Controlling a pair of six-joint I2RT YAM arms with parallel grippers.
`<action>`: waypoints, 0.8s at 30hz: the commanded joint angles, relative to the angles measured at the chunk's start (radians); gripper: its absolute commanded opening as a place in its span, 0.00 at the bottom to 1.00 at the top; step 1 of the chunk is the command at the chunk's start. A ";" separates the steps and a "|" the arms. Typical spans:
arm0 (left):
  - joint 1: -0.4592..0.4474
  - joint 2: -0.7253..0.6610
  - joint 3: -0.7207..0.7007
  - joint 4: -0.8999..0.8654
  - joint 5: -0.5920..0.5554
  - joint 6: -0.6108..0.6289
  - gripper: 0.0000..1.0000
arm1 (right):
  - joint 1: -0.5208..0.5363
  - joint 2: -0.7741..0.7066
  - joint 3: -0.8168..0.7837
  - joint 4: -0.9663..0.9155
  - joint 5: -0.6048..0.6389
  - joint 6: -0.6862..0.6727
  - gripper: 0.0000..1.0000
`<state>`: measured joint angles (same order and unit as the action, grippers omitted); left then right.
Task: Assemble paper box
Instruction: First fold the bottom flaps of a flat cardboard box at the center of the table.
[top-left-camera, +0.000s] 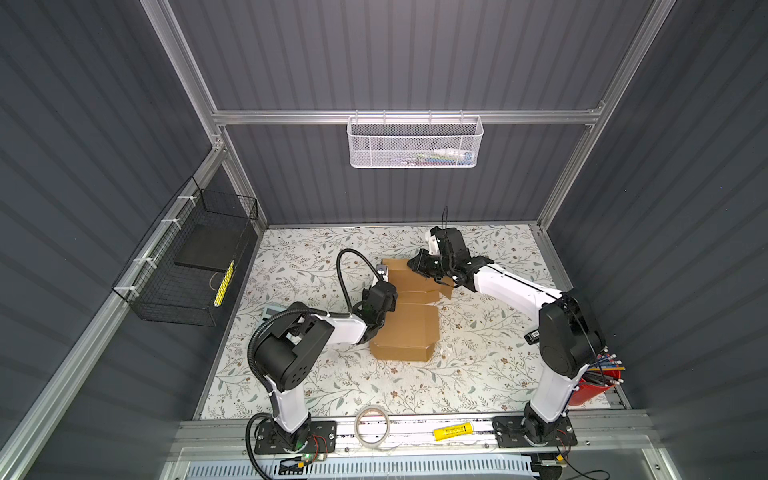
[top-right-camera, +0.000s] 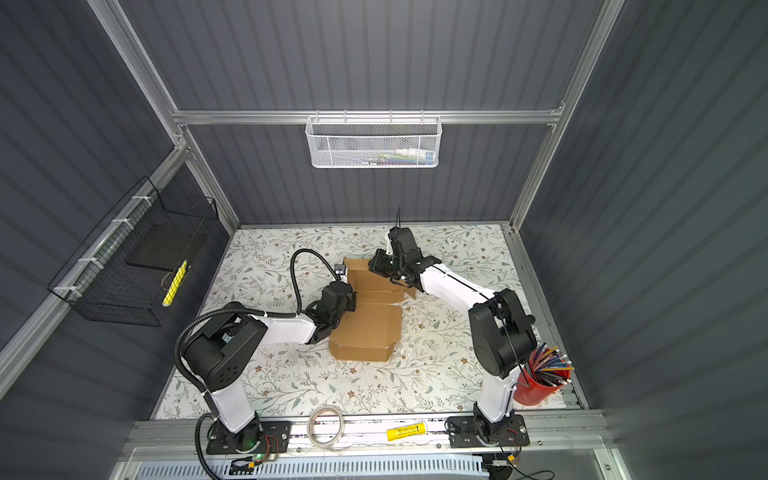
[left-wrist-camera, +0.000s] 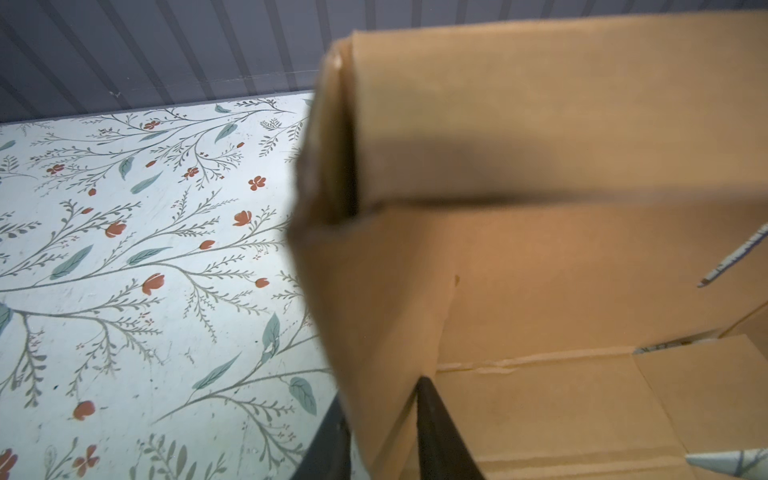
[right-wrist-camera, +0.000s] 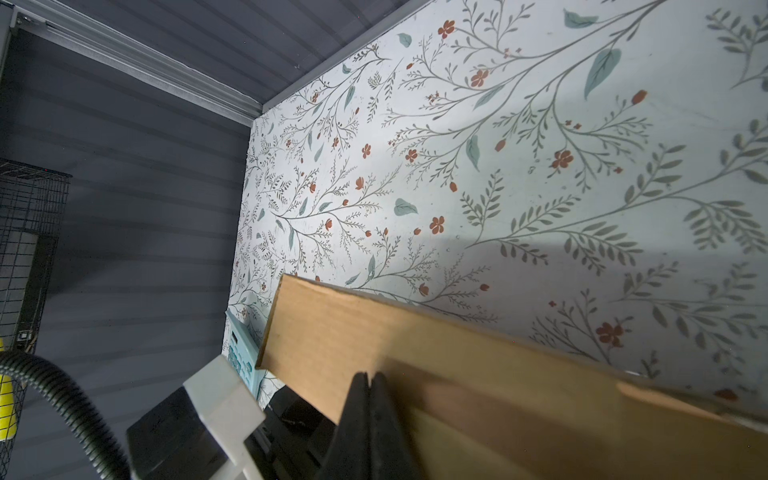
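The paper box (top-left-camera: 409, 328) (top-right-camera: 370, 328) is brown cardboard, partly folded, lying in the middle of the floral table (top-left-camera: 316, 374) with its near end folded up and its far panels raised. My left gripper (top-left-camera: 386, 291) (top-right-camera: 348, 293) is at the box's left side. In the left wrist view its jaws (left-wrist-camera: 382, 395) stand open, straddling a raised side wall of the box (left-wrist-camera: 540, 270). My right gripper (top-left-camera: 417, 265) (top-right-camera: 375, 266) is at the far end. Its fingers (right-wrist-camera: 366, 376) are shut together, with their tips against the far cardboard flap (right-wrist-camera: 415, 345).
A pale blue calculator (top-left-camera: 272, 311) (right-wrist-camera: 239, 353) lies left of the box, beside my left arm. A tape roll (top-left-camera: 372, 426) and a yellow tube (top-left-camera: 454, 432) lie on the front rail. A red cup of pencils (top-right-camera: 540, 384) stands front right. A black wire basket (top-left-camera: 187, 266) hangs on the left wall.
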<state>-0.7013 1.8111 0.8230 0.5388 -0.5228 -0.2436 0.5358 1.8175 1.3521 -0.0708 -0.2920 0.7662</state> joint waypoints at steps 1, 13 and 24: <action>0.002 0.032 0.002 -0.007 -0.016 -0.018 0.29 | 0.003 0.010 -0.024 -0.033 0.000 0.001 0.00; 0.002 0.080 0.052 0.012 -0.063 -0.048 0.31 | 0.003 0.009 -0.028 -0.041 0.000 0.000 0.00; 0.002 0.100 0.084 0.032 -0.071 -0.044 0.05 | 0.003 0.014 -0.020 -0.048 -0.001 -0.002 0.00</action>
<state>-0.7013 1.8965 0.8799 0.5503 -0.5724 -0.2852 0.5354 1.8175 1.3464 -0.0681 -0.2909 0.7662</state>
